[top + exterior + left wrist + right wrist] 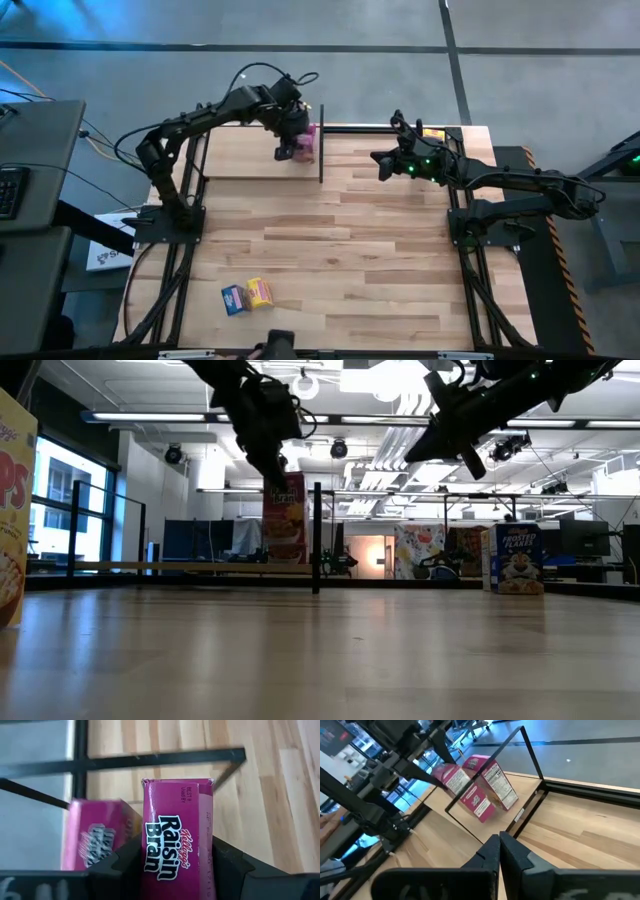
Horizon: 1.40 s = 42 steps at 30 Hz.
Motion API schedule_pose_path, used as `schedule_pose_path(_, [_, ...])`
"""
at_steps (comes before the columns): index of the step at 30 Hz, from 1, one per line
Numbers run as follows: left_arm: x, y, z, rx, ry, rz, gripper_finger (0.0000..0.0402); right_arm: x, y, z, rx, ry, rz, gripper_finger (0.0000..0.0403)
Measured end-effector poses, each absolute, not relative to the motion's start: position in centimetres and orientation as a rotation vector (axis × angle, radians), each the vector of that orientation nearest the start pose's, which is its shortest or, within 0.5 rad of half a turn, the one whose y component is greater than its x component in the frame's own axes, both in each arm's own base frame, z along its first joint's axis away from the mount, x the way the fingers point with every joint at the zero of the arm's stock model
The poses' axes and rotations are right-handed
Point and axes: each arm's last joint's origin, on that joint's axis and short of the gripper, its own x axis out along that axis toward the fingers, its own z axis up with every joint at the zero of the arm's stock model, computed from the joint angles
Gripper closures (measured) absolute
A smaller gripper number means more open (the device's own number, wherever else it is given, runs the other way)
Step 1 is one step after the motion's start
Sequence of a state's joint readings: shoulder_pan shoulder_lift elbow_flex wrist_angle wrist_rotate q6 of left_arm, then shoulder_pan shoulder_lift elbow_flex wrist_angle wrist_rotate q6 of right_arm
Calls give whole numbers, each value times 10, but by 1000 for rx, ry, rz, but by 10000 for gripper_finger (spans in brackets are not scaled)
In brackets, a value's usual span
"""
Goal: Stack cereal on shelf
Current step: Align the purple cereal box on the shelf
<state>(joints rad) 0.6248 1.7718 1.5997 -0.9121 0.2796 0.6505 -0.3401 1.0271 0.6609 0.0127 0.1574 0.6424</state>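
My left gripper is over the far right corner of the shelf, a pale board framed by black rods, and is shut on a magenta cereal box. A second magenta box stands on the board right beside it. A blue box and a yellow box lie on the table near its front left. Another blue box stands at the far right. My right gripper hovers shut above the table, right of the shelf, touching nothing. My left gripper pinches the magenta box's two broad faces between its two fingers, at the end nearer the wrist. The fingers slant down from above, along the box. The box hangs roughly upright below them; I cannot tell whether its lower end touches the board.
The shelf's upright black post and top rods stand close to the held box. A yellow box looms at the table's near left edge in the low view. Bare planks fill the middle of the table.
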Motion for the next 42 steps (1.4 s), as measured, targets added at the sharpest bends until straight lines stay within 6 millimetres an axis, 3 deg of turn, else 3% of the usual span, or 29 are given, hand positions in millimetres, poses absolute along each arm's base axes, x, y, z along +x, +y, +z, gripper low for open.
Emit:
schedule_pose_path(6, [312,207,294,109,975,26,234,209,-79,262,636,215,-595,402])
schedule_pose_path(13, [310,200,268,105,1072,51,234,209,-79,262,631,222,-596,402])
schedule_pose_path(20, [315,204,272,152,1017,84,234,209,-79,261,619,227,-595,402])
schedule_pose_path(42, [314,203,264,161,1082,70,231,209,-79,261,620,227,-595,402])
